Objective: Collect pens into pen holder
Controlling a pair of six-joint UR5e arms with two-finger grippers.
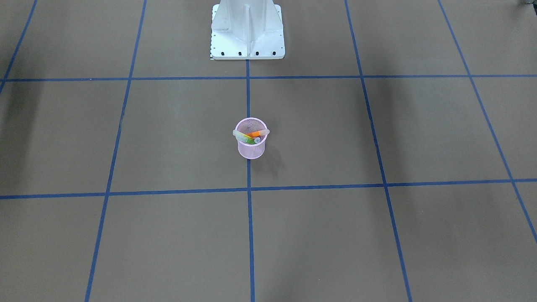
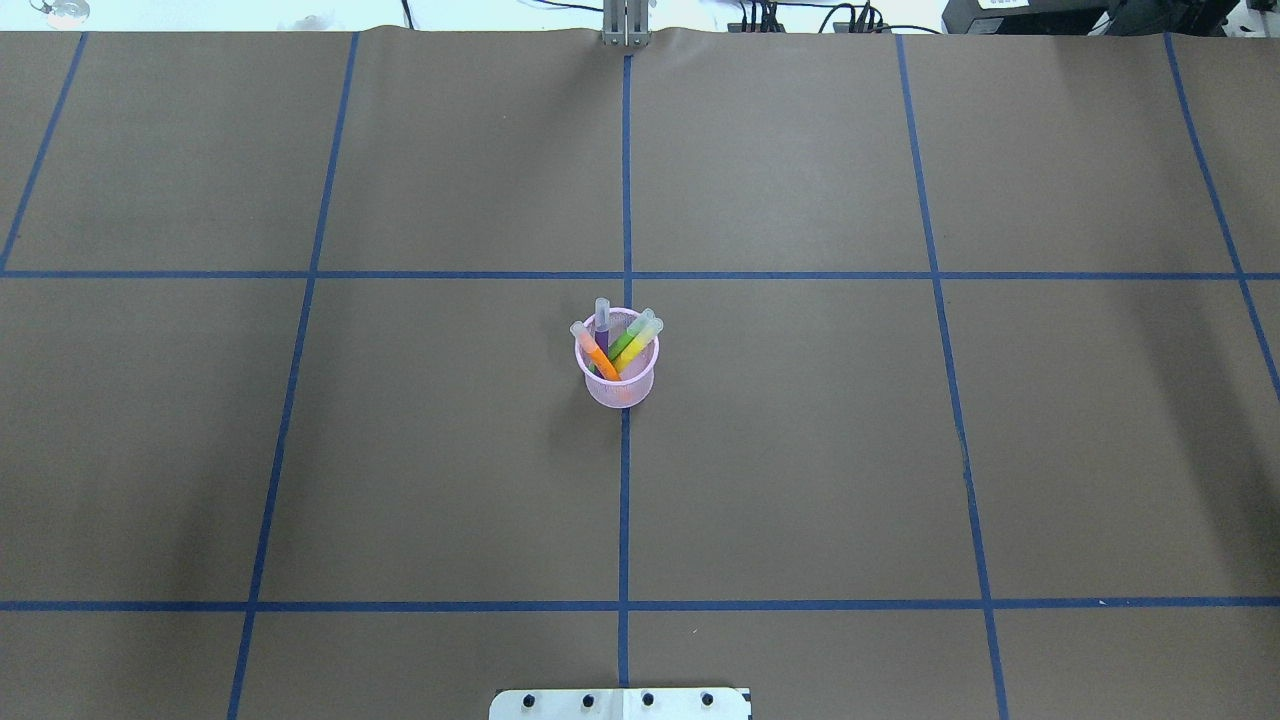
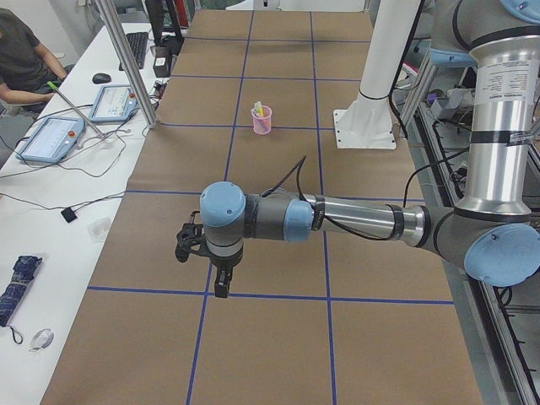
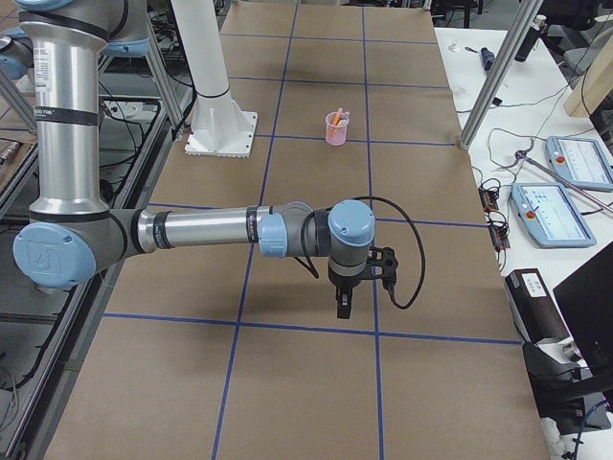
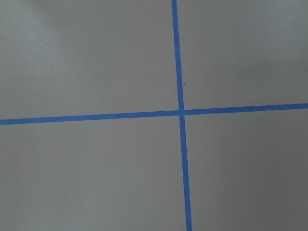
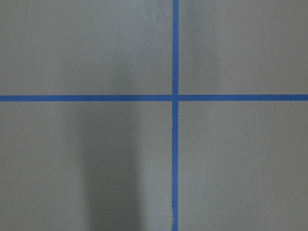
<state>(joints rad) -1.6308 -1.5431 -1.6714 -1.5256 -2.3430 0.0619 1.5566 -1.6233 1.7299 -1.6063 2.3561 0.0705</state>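
Note:
The pink wire-mesh pen holder [image 2: 621, 386] stands upright at the middle of the table; it also shows in the front view [image 1: 251, 149] and both side views [image 3: 262, 123] [image 4: 335, 131]. Inside it lean an orange pen [image 2: 601, 358], a purple pen [image 2: 602, 324], a green pen [image 2: 627, 341] and a yellow pen [image 2: 641, 345], cap ends up. My left gripper [image 3: 221, 283] and right gripper [image 4: 343, 305] show only in the side views, pointing down, far from the holder; I cannot tell if they are open or shut. The wrist views show only brown paper and blue tape.
The white robot pedestal [image 1: 247, 31] stands behind the holder. Blue tape lines [image 2: 625, 500] cross the brown paper. A side bench holds control tablets [image 3: 49, 137] [image 4: 551, 213], cables and a folded umbrella [image 3: 18, 285]. A person [image 3: 21, 55] sits beyond it.

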